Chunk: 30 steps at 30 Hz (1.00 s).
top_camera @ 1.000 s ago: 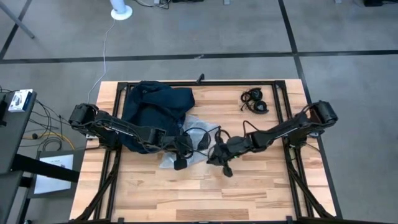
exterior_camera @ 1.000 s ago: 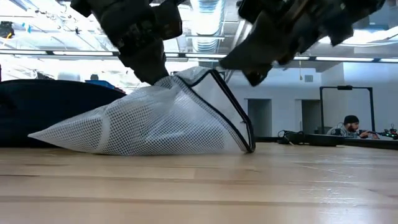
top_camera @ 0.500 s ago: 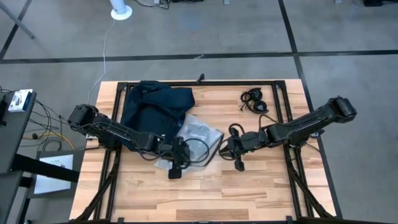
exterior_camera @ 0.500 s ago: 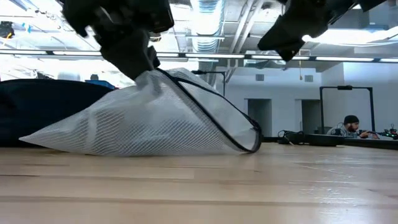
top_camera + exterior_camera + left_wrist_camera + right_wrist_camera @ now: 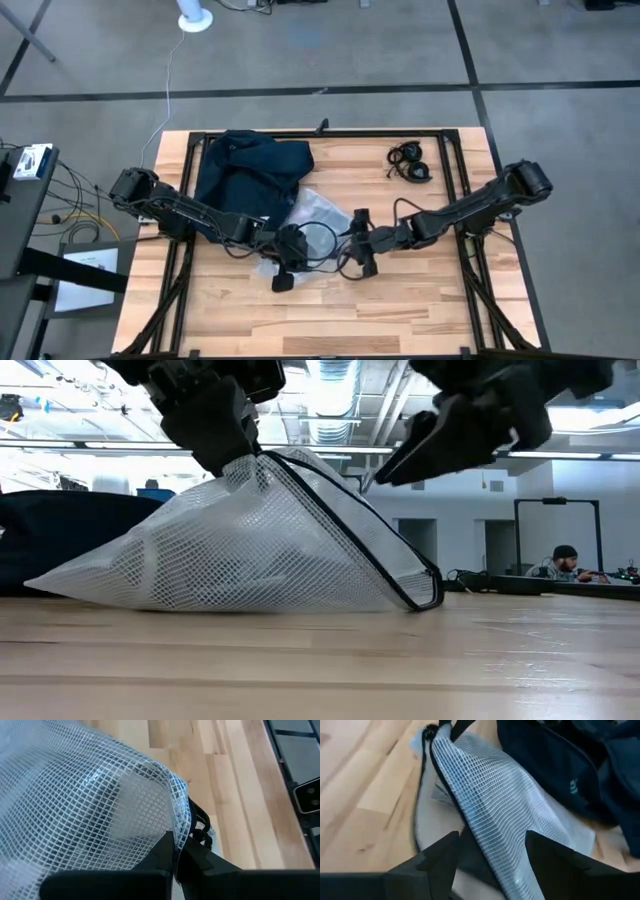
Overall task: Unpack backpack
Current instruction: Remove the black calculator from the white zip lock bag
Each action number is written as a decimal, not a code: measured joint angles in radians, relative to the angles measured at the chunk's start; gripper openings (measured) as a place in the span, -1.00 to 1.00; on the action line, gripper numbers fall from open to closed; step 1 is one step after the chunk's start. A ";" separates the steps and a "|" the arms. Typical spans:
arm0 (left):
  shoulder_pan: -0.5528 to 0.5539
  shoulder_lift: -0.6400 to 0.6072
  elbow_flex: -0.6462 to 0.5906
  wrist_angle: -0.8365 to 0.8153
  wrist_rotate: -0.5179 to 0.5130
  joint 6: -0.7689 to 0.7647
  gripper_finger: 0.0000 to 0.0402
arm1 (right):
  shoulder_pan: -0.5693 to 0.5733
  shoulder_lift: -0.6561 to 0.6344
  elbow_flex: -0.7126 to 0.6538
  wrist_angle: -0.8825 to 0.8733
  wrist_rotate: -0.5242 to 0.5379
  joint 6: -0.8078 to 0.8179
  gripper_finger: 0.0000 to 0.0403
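Backpack (image 5: 248, 170): we log it at the table's (image 5: 430, 300) far left corner. Mesh bag (image 5: 250, 545): mid-table, peak pinched in the left gripper (image 5: 176, 851), fingers clamped on it. Right gripper (image 5: 490, 851): just beside the bag, fingers spread, apparently touching nothing.

No readable text anywhere. Only a small pale logo mark on the dark navy backpack (image 5: 574, 785), too small to make out; no letters or numbers elsewhere.
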State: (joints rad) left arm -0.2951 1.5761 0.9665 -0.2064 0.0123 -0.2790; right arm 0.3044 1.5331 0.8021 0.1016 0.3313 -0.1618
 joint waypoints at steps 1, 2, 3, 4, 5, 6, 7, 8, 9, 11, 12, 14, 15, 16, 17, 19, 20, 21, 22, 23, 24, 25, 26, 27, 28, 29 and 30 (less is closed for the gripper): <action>0.000 0.000 0.000 0.002 0.007 -0.004 -1.00 | -0.006 0.018 0.012 0.002 0.000 -0.018 0.11; 0.000 0.000 0.000 0.010 0.009 -0.006 -1.00 | -0.010 0.035 0.025 0.002 -0.007 -0.034 0.11; 0.000 0.000 0.000 0.023 0.010 -0.008 -1.00 | -0.015 0.052 0.038 -0.003 -0.023 -0.048 0.10; 0.000 0.000 0.000 0.042 0.010 -0.010 -1.00 | -0.021 0.070 0.053 -0.005 -0.038 -0.054 0.10; 0.000 0.000 0.000 0.062 0.010 -0.012 -1.00 | -0.026 0.089 0.069 -0.004 -0.053 -0.057 0.10; 0.000 0.000 0.000 0.078 0.010 -0.013 -1.00 | -0.029 0.106 0.085 -0.004 -0.068 -0.057 0.10; 0.000 0.000 0.000 0.094 0.010 -0.013 -1.00 | -0.032 0.119 0.099 -0.007 -0.073 -0.057 0.10; 0.000 0.000 0.000 0.107 0.010 -0.013 -1.00 | -0.033 0.134 0.116 -0.013 -0.075 -0.063 0.10; 0.000 0.000 0.000 0.117 0.010 -0.013 -1.00 | -0.033 0.146 0.131 -0.012 -0.074 -0.076 0.10; 0.000 0.000 0.000 0.135 0.010 -0.013 -1.00 | -0.034 0.170 0.160 -0.013 -0.055 -0.097 0.09; 0.000 0.000 0.000 0.138 0.010 -0.013 -1.00 | -0.037 0.179 0.179 -0.014 -0.038 -0.095 0.07; 0.000 0.000 0.000 0.137 0.009 -0.025 -1.00 | -0.044 0.191 0.213 -0.020 -0.028 -0.062 -0.04; 0.000 0.000 0.000 0.134 0.009 -0.034 -1.00 | -0.048 0.191 0.226 -0.023 -0.027 -0.050 -0.13; 0.000 0.000 0.000 0.130 0.008 -0.048 -1.00 | -0.051 0.190 0.235 -0.025 -0.028 -0.044 -0.25; 0.001 0.000 0.000 0.126 -0.002 -0.067 -1.00 | -0.053 0.190 0.242 -0.024 -0.028 -0.041 -0.39; 0.002 0.000 0.000 0.126 -0.020 -0.098 -1.00 | -0.054 0.188 0.248 -0.037 -0.028 -0.040 -0.73; 0.002 0.000 0.000 0.126 -0.024 -0.103 -0.99 | -0.056 0.188 0.252 -0.048 -0.029 -0.039 -0.86; 0.002 0.000 0.000 0.128 -0.024 -0.104 -0.97 | -0.057 0.188 0.255 -0.058 -0.029 -0.031 -0.92; -0.001 0.000 0.000 0.131 -0.026 -0.105 -0.93 | -0.058 0.188 0.257 -0.069 -0.030 -0.013 -0.94; -0.003 0.000 0.000 0.137 -0.026 -0.109 -0.88 | -0.061 0.187 0.257 -0.085 -0.030 0.004 -0.96; -0.006 0.000 0.000 0.144 -0.026 -0.116 -0.83 | -0.063 0.187 0.257 -0.103 -0.032 0.019 -0.98; -0.008 0.000 0.000 0.155 -0.019 -0.134 -0.76 | -0.063 0.187 0.257 -0.125 -0.032 0.033 -0.99; -0.010 0.000 0.000 0.168 -0.007 -0.158 -0.69 | -0.063 0.187 0.257 -0.149 -0.032 0.048 -0.99; -0.011 0.000 0.000 0.183 0.012 -0.182 -0.62 | -0.063 0.187 0.257 -0.171 -0.032 0.066 -1.00; -0.013 0.000 0.000 0.196 0.027 -0.202 -0.55 | -0.062 0.187 0.257 -0.190 -0.032 0.082 -1.00; -0.016 0.000 0.000 0.207 0.042 -0.219 -0.48 | -0.062 0.187 0.257 -0.207 -0.032 0.094 -1.00; -0.021 0.000 0.000 0.218 0.049 -0.230 -0.41 | -0.062 0.187 0.257 -0.225 -0.032 0.110 -1.00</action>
State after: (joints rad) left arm -0.3156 1.5761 0.9668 0.0112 0.0612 -0.5094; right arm 0.2429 1.7199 1.0595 -0.1235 0.2989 -0.0522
